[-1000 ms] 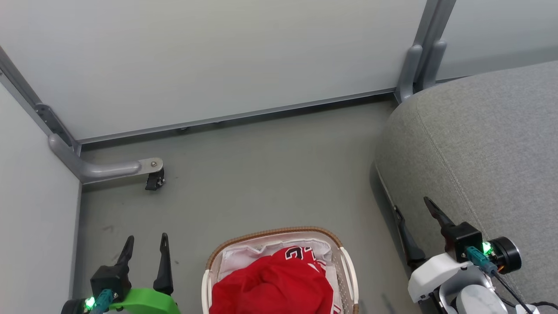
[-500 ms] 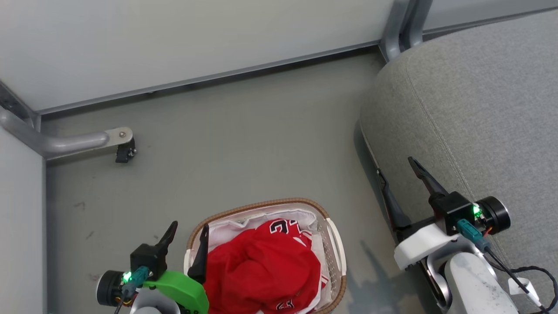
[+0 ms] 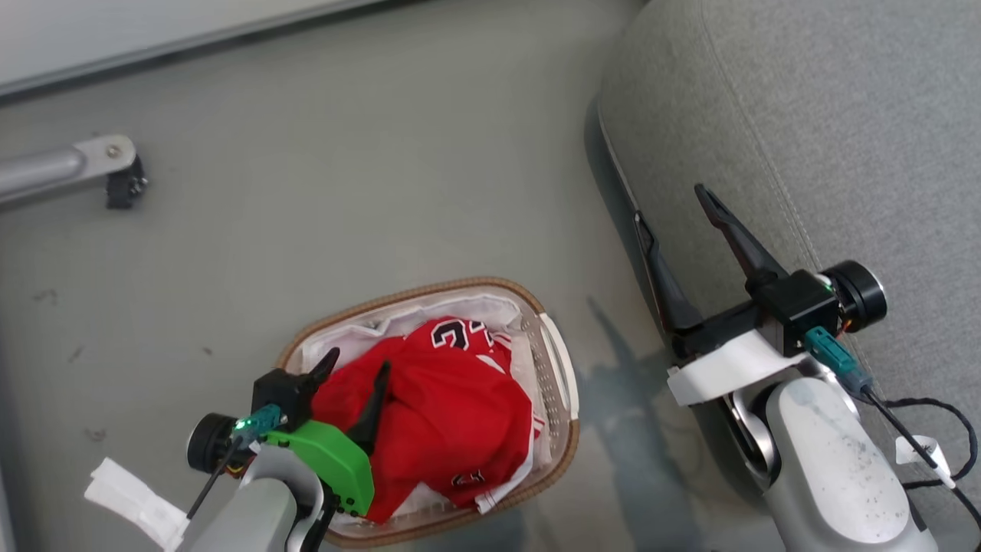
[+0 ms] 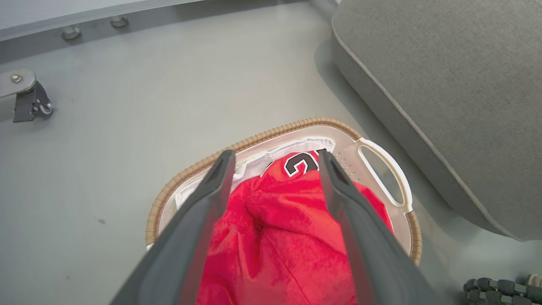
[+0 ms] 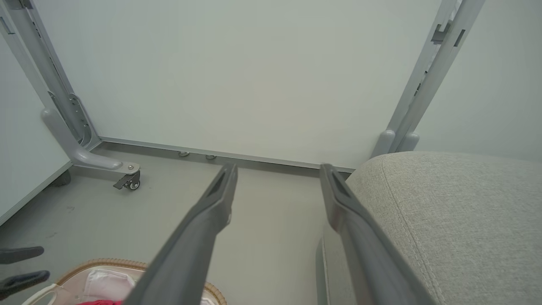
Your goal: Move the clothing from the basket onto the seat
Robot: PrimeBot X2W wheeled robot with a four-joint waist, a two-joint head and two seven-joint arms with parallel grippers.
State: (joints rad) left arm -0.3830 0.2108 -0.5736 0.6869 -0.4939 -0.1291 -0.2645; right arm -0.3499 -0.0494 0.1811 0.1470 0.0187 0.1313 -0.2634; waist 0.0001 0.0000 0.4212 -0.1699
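Clothing (image 3: 452,406) fills the basket (image 3: 429,290) in the head view: a red heap with a black number on top and white liner (image 3: 467,305) showing round it. The basket stands on the floor (image 3: 306,192) close beside the seat (image 3: 828,115), which lies to the robot's right. The left gripper (image 3: 358,360) hangs over the heap's left part, its 2 fingers parted with nothing held between them. The right gripper (image 3: 668,202) is spread wide and empty over the seat's edge, well apart from the basket. So the left arm is plainly the nearer one.

From the left wrist, the fingers (image 4: 199,220) straddle the red cloth, which lies straight ahead and below, with the number (image 4: 298,163) just past the tips. Whether the tips touch the fabric I cannot tell. The heap is a rumpled mound with no clear long axis, so a straight drop and pinch should catch a fold.

From the right wrist, that gripper's open fingers point at the wall (image 5: 254,84). The seat is to their right with no garment on the part shown, and the basket's rim is at the lower left.
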